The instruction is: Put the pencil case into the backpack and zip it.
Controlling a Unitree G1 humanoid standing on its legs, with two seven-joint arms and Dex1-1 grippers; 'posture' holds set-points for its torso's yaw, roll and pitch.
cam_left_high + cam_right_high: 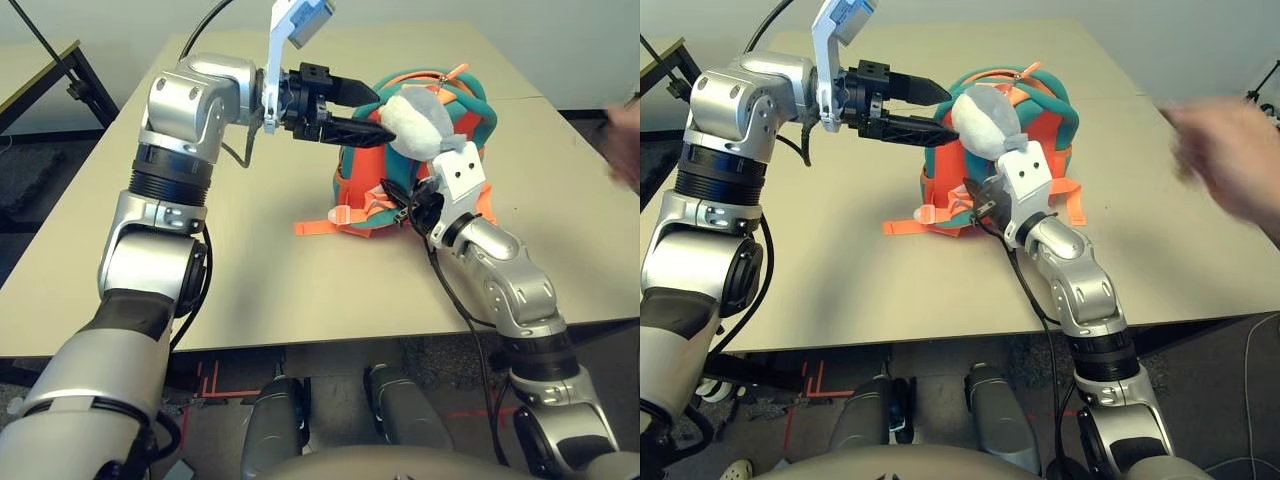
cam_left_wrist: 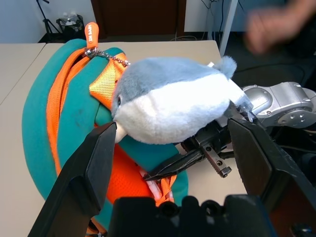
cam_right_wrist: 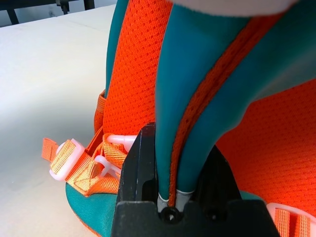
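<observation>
Backpack (image 1: 420, 150): stood upright mid-counter (image 1: 250, 270), plush charm (image 1: 420, 120) hanging on it; judged light, soft and floppy, best taken by a strap or the zipper pull, not the mesh. Pencil case: whereabouts could not be told. Left pincer (image 1: 365, 108) released wide, flanking the charm, holding nothing; right pincer (image 3: 170, 192) clenched on a teal strap (image 3: 197, 98).

Backpack (image 1: 1040, 125) upright near table (image 1: 840, 290) centre, orange body w/ teal trim. Grey-white plush charm (image 1: 983, 117) on its near upper side. L gripper (image 1: 940, 108) level, fingers spread wide, tips just beside charm, not gripping it. R gripper (image 1: 980, 200) low against backpack's front, fingers mostly hidden by wrist; closed on a teal strap. Orange webbing strap (image 1: 910, 226) trails on table toward L. Blurred person's hand (image 1: 1225, 160) above table's R edge.
</observation>
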